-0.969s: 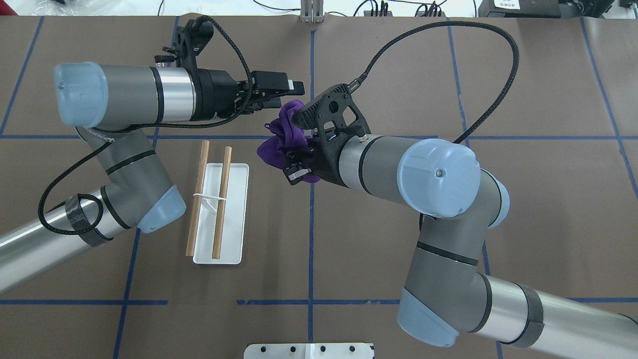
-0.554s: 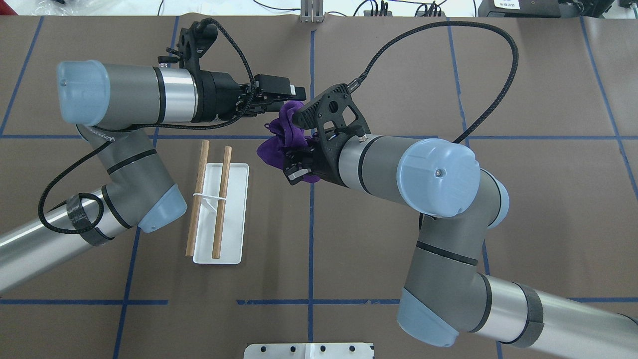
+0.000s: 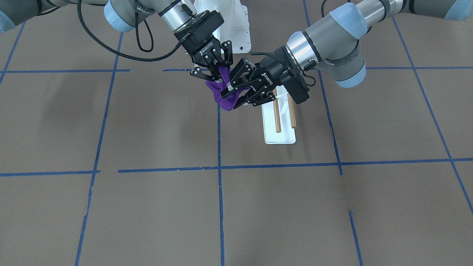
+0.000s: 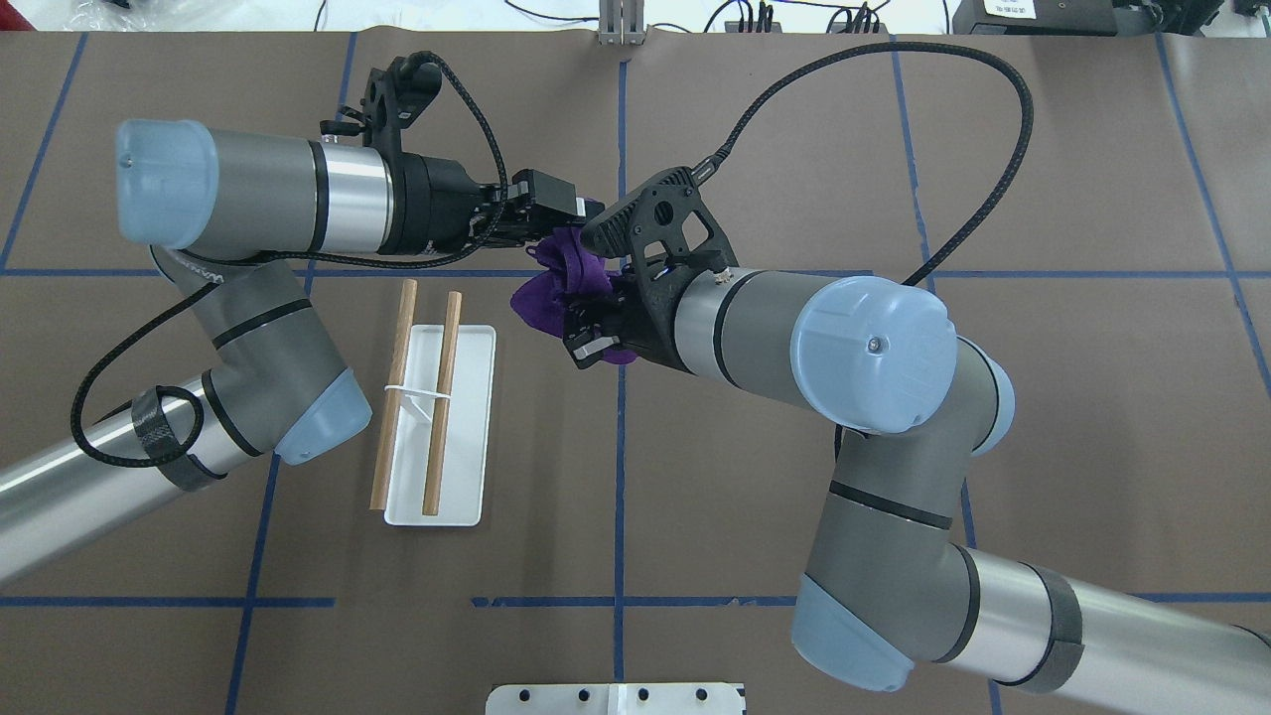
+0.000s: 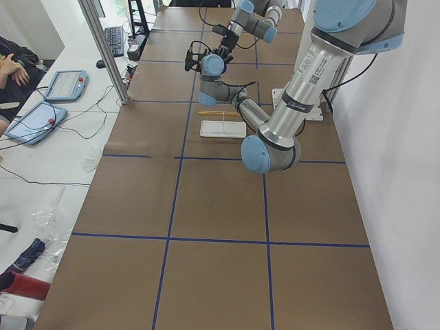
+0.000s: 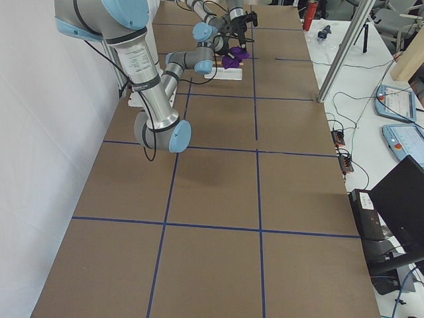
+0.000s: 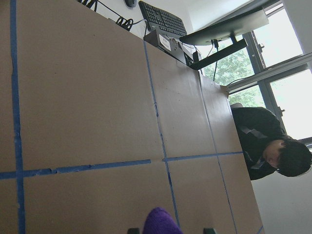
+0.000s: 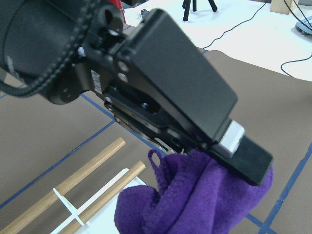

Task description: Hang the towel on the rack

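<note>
A purple towel (image 4: 556, 288) hangs bunched in the air, right of the rack. My right gripper (image 4: 586, 343) is shut on its lower part; it also shows in the front view (image 3: 214, 75). My left gripper (image 4: 581, 211) is open, with its fingers on either side of the towel's upper fold (image 3: 223, 98). In the left wrist view the towel's tip (image 7: 161, 222) sits between the fingertips. In the right wrist view one left finger (image 8: 195, 97) lies on top of the towel (image 8: 195, 195). The rack (image 4: 467, 437) has a white base and two wooden dowels (image 4: 442, 397), and it stands bare.
The white robot pedestal (image 3: 229, 22) is at the robot's side of the table, its edge at the bottom of the overhead view (image 4: 616, 698). Black cables (image 4: 894, 60) arc over both wrists. A seated person (image 7: 273, 146) is beyond the table's far end.
My left gripper has moved towards the towel and now straddles its upper fold. The right arm and the towel have stayed still.
</note>
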Robot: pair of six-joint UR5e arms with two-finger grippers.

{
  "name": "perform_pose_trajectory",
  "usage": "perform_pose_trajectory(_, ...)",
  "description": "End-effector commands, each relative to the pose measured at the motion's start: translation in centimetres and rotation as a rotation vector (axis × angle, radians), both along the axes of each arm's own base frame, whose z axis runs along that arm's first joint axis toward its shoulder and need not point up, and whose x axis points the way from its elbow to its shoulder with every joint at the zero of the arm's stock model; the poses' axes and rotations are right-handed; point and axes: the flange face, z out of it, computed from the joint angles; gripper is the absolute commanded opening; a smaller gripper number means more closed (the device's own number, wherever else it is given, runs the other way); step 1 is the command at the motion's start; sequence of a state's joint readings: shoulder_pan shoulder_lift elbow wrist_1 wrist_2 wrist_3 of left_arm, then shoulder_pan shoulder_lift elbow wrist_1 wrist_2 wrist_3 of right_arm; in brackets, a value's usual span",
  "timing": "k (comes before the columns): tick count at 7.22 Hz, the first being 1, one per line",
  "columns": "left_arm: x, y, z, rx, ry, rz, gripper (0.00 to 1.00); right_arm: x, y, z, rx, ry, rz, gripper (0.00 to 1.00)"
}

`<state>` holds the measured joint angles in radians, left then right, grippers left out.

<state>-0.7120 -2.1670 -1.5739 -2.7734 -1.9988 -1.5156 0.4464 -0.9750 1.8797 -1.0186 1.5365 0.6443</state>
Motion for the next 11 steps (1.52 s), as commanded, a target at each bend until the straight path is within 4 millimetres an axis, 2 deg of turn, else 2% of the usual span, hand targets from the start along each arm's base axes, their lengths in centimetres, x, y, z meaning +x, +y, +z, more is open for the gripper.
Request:
perform_pose_trajectory(1,0.0,0.1,0.0,0.001,0.000,0.002,0.09,0.0,0.0,0.0,0.000,0.000,-0.001,0.00)
perform_pose_trajectory(2,-0.1,0.0,0.3,-0.002,-0.003,0.000,0.00,0.0,0.0,0.0,0.000,0.000,-0.001,0.00)
perform_pose_trajectory(4,-0.3,0.1,0.1,-0.002,0.001,-0.001,0.00,0.1,0.1,0.0,-0.002,-0.003,-0.002,0.00)
perform_pose_trajectory(5,-0.3,0.0,0.0,-0.013,-0.009,-0.002,0.00,0.3,0.5,-0.3,-0.008,-0.015,-0.007,0.47)
perform_pose_trajectory(6,-0.4,0.1,-0.3,-0.017,-0.009,-0.001,0.00,0.7,0.9,-0.5,-0.007,-0.025,-0.009,0.99)
perform_pose_trajectory(9,0.1,-0.4,-0.3,-0.053,-0.046,-0.001,0.00,1.1,0.9,-0.4,-0.015,-0.005,-0.008,1.00)
perform_pose_trajectory(10,0.3,-0.5,-0.5,-0.063,-0.061,-0.001,0.00,2.1,1.4,-1.1,-0.026,0.021,-0.011,1.00)
perform_pose_trajectory(11,0.3,-0.5,-0.9,-0.070,-0.062,-0.002,0.00,4.9,1.3,-1.7,-0.043,0.067,0.002,1.00)
